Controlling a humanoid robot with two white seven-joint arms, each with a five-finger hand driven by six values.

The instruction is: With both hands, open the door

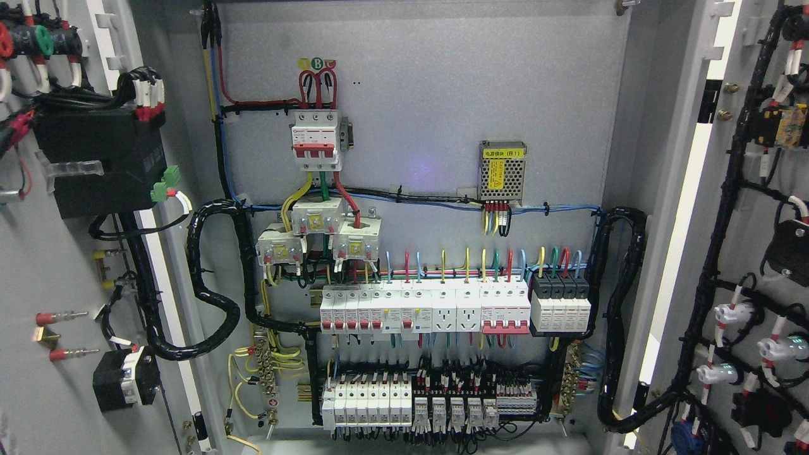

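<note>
A: Cabinet doors — left door [69,253] and right door [746,253] both swung wide, backplate [430,95] exposed. Where are the hands?

B: Neither in view; state unknown. Judging: steel leaves, stiff, heavy with wiring [714,278] — grip bare outer edges, not cables.

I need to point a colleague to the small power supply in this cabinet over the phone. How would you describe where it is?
Start at the grey back panel of the open cabinet and look right of centre, above the long row of white breakers. The power supply is a small perforated metal box with yellow labels, standing alone where the other modules are white plastic.
</note>
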